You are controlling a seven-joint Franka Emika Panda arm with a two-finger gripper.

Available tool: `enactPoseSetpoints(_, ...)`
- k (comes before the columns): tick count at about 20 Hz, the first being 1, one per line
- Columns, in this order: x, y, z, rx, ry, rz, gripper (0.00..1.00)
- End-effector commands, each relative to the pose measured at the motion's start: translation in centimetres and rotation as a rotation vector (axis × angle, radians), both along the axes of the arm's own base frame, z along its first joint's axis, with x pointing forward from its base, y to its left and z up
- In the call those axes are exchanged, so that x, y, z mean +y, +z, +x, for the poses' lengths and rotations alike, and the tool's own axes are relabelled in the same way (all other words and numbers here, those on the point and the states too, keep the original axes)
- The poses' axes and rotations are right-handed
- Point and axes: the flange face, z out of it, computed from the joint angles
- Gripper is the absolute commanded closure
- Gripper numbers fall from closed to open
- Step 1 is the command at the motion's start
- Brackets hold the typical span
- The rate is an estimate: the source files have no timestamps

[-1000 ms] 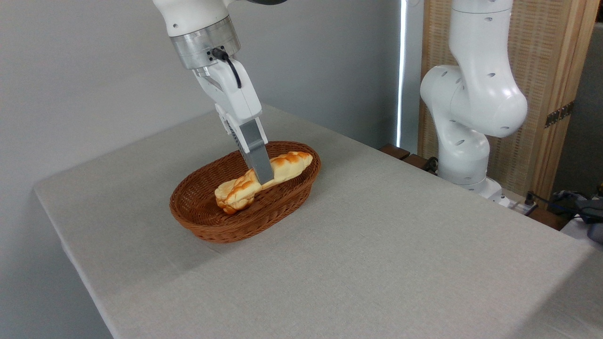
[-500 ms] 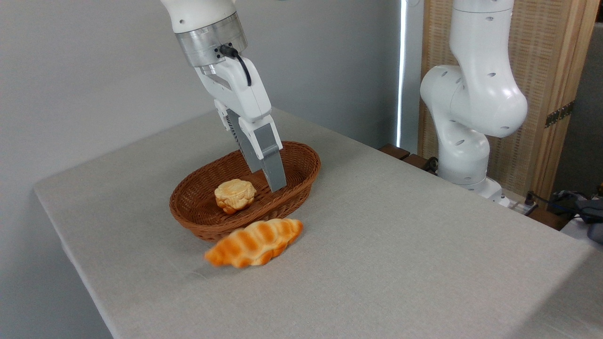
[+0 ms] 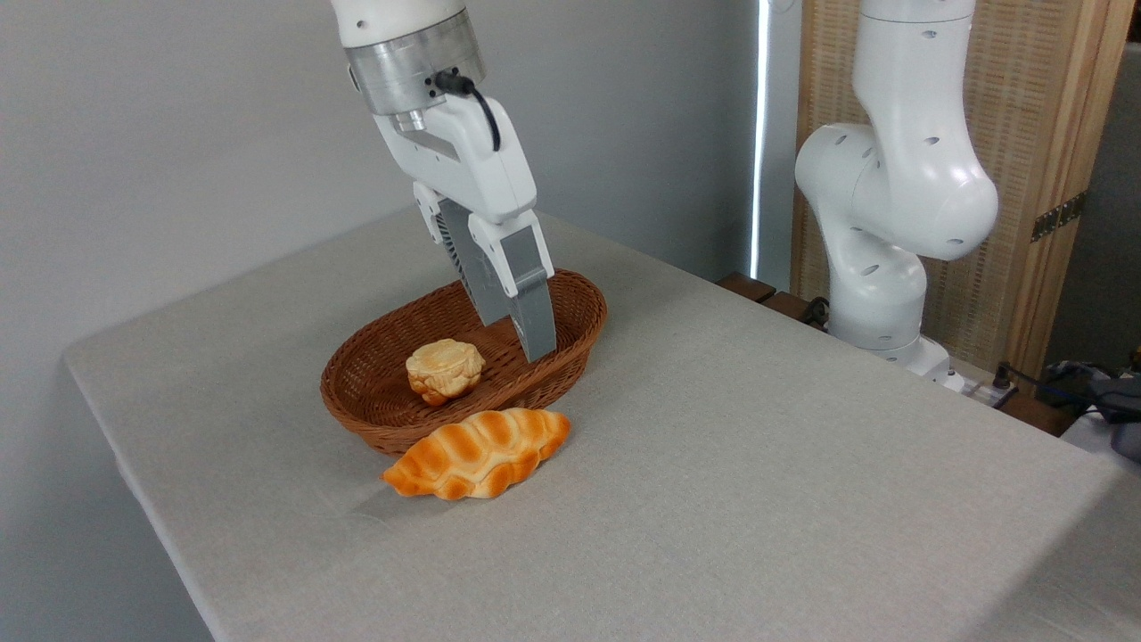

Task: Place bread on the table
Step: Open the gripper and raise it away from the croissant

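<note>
Orange-gold and glossy, the bread [image 3: 479, 453] lies flat on the bench [image 3: 758, 464], on the grey-beige cloth just in front of the basket [image 3: 374, 419]. From my feed its long side runs along the basket's near wall, close against it; I cannot tell whether the two touch. One pointed end aims at the lower left, the other at the right, and the pale ridges face up. My claw [image 3: 526, 334] hangs over the cloth in front of the basket, tilted so the fingers slant down and to the right, with the tips well above rim height. It holds nothing. I see one grey finger [image 3: 521, 290] plainly and a darker one behind it, and from this angle I cannot tell how wide the jaws stand apart. A black cable loops from the metal wrist ring down onto the white claw body. Inside the brown wicker basket sits a small round tan bun [image 3: 445, 369], left of the fingertips and clear of them. The basket stands toward the back left part of the bench, whose wide near and right stretches show only cloth. The white arm's base [image 3: 891, 223] rises beyond the bench's right edge, before a wooden screen with woven panels [image 3: 1025, 134].
</note>
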Motion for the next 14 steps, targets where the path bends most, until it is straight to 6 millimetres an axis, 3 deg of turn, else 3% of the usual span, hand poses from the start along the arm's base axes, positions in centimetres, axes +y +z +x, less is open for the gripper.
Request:
enactPoseSetpoints(1,0.7,1.5,-0.2,-0.011,0.012,-0.042,0.00)
enactPoseSetpoints(7,2.2,2.6,0.1,-0.032,0.150,-0.191,0.00)
enactPoseSetpoints(14,2.1,2.6,0.2,-0.032,0.146,-0.189,0.00)
